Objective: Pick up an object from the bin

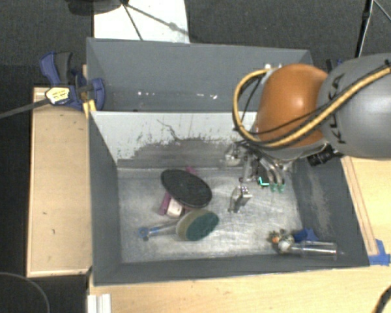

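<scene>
My gripper hangs below the orange wrist cover over the bin's right-middle floor. Its fingers stand open, with nothing between them. One fingertip points down at bare floor, just right of a black oval disc. The disc lies partly over a purple and pink small thing. In front of them lies a brush with a round dark green head and a blue handle pointing left. A blue and clear pen-like thing with a metal end lies at the front right corner.
The disc, the purple thing and the brush form a small cluster left of centre. The bin's sloping walls rise close behind and to the right of the gripper. The arm and its cables cover the bin's right rear.
</scene>
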`<action>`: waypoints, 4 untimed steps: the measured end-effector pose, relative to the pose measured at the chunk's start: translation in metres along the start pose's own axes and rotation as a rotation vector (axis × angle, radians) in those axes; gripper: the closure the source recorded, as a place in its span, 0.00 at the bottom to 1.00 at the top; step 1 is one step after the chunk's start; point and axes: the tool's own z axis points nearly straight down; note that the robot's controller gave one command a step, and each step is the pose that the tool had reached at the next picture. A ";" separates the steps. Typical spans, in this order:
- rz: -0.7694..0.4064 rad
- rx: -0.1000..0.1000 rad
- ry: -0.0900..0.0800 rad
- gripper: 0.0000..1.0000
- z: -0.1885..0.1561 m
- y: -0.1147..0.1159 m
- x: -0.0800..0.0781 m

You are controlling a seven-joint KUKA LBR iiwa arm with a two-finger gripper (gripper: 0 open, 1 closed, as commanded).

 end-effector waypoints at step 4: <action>-0.321 0.000 -0.014 1.00 -0.036 0.124 -0.019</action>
